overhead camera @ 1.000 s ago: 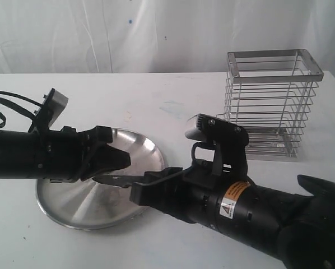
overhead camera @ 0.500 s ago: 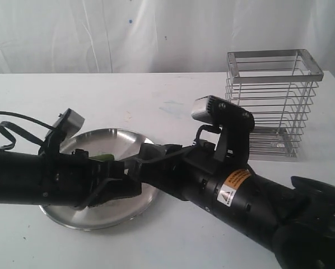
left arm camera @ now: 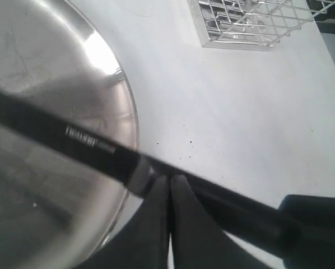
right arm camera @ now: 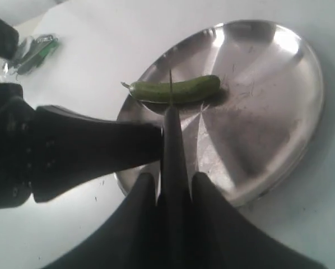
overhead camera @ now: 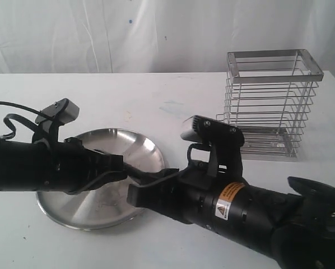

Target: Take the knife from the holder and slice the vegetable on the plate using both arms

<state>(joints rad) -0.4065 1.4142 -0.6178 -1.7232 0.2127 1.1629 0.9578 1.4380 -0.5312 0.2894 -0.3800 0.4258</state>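
In the right wrist view my right gripper is shut on the black handle of the knife. Its blade points edge-on at the dark-green vegetable, which lies across the steel plate. My left gripper is shut with nothing between its fingers; its tips sit just beside the knife where blade meets handle. From outside, the left gripper reaches over the plate and the right gripper comes in from the front right. The arms hide the vegetable there. The wire holder stands at the back right.
The white table carries the plate at front left and the holder at back right. A small green and clear object lies on the table beyond the plate in the right wrist view. White cloth hangs behind.
Half a second ago the right arm was raised with the knife further over the plate; it has since dropped back toward the front. The left arm has drawn back slightly to the left.
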